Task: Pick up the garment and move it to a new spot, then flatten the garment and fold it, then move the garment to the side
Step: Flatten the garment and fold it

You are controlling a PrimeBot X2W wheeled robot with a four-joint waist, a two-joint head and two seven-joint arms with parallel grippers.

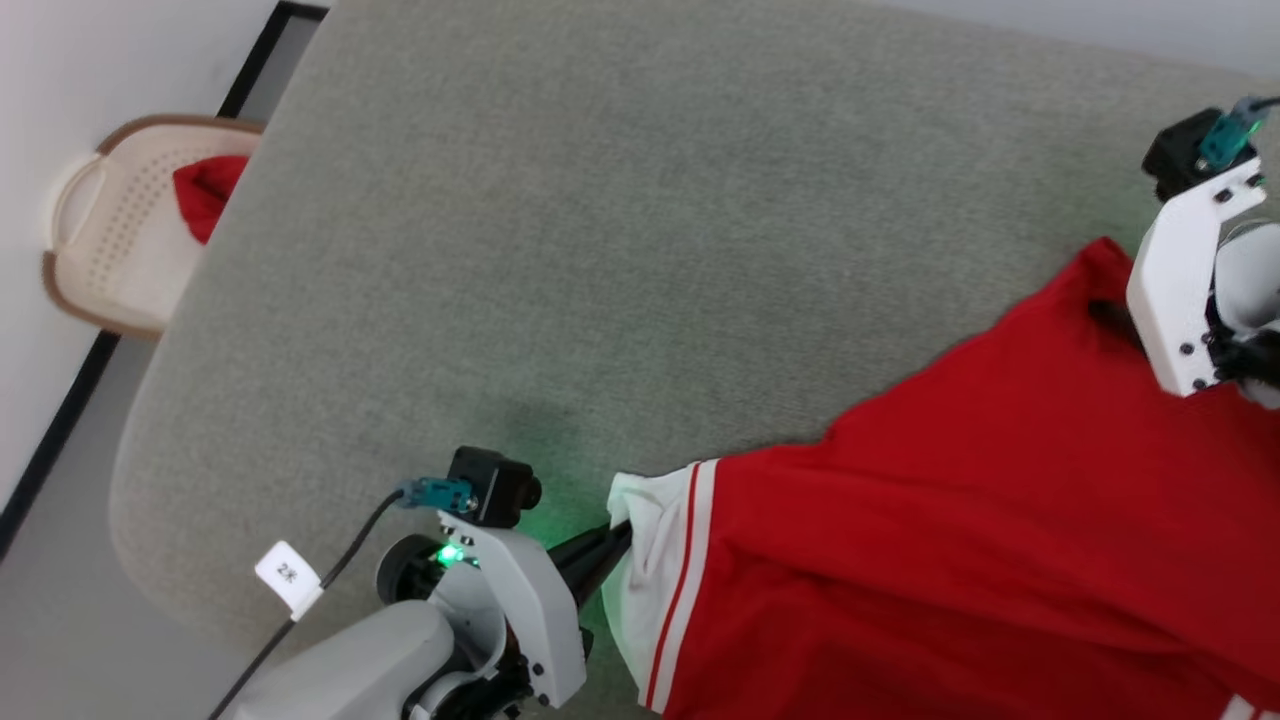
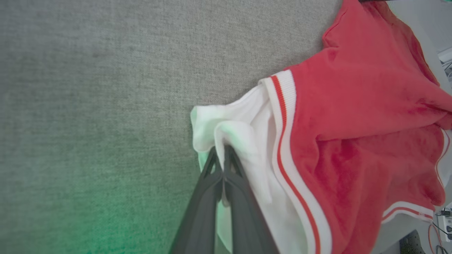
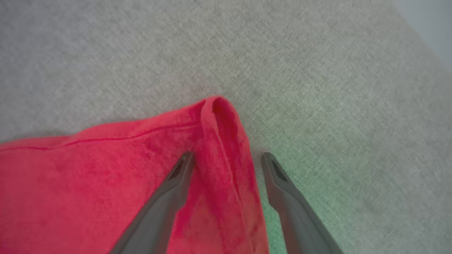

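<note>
Grey fabric-covered desk (image 1: 600, 200) with rounded corners. Far left, a beige perforated basket (image 1: 110, 240) sits on grey floor (image 1: 60, 620) by a white wall (image 1: 40, 100).

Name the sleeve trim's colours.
The sleeve trim is white with red stripes, clearest in the left wrist view.

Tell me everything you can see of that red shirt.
The shirt is soft red knit with a white sleeve edged in red-and-white stripes. It lies rumpled, partly spread on the grey pad. The left hand is shut on the sleeve; the open right hand straddles a red hemmed corner.
</note>
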